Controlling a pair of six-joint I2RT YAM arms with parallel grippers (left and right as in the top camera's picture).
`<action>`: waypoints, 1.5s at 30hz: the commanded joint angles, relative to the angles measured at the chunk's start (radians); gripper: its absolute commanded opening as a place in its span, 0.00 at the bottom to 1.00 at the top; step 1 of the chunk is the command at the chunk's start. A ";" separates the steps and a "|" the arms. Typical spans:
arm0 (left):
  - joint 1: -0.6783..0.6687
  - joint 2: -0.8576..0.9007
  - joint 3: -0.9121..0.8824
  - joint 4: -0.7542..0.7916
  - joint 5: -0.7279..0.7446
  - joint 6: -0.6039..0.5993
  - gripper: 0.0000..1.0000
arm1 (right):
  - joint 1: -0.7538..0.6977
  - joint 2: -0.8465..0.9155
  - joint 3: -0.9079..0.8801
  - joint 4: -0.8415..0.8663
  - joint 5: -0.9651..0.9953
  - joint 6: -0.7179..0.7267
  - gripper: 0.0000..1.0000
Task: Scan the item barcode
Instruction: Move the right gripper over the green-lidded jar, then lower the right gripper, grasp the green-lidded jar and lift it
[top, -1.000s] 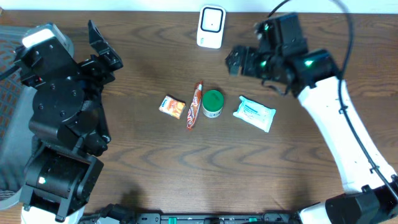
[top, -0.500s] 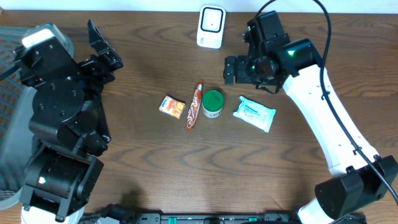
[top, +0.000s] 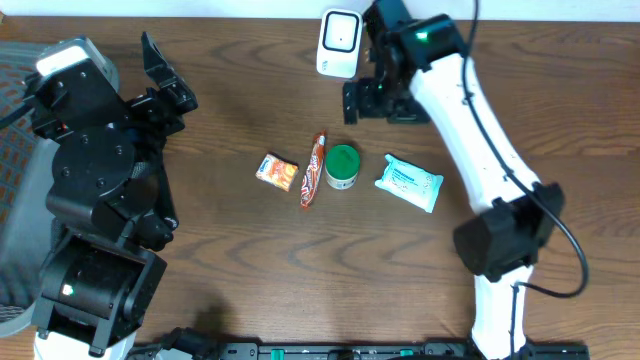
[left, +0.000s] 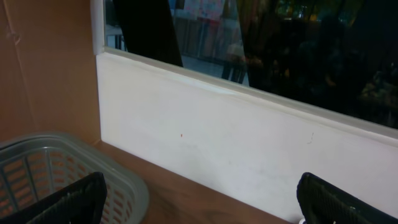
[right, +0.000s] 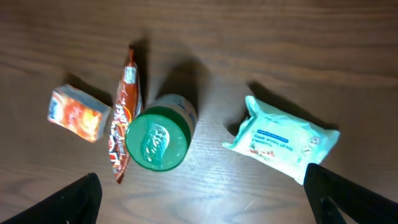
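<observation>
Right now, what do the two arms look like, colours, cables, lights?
The right arm has white links, black joints, a green light near the wrist and a black cable looping beside it. The left arm is bulky, mostly black, with a white cap and a small green light. Both have black fingers.

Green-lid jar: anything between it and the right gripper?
Nothing visible. The right gripper hangs open in the air; the green-lid jar has its top fully exposed. A red sachet lies close beside it.

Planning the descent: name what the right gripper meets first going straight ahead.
Likely the green-lidded jar, tallest thing below the open right gripper; possibly bare table beside it. Depth unclear.
</observation>
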 joint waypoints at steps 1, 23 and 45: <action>0.003 -0.001 0.008 0.003 -0.013 0.010 0.98 | 0.070 0.047 0.034 -0.005 0.019 -0.050 0.99; 0.003 -0.001 0.008 0.006 -0.013 0.010 0.98 | 0.161 0.258 0.033 0.015 0.043 0.018 0.98; 0.003 -0.001 0.008 0.006 -0.013 0.010 0.98 | 0.164 0.282 -0.150 0.094 0.032 0.092 0.94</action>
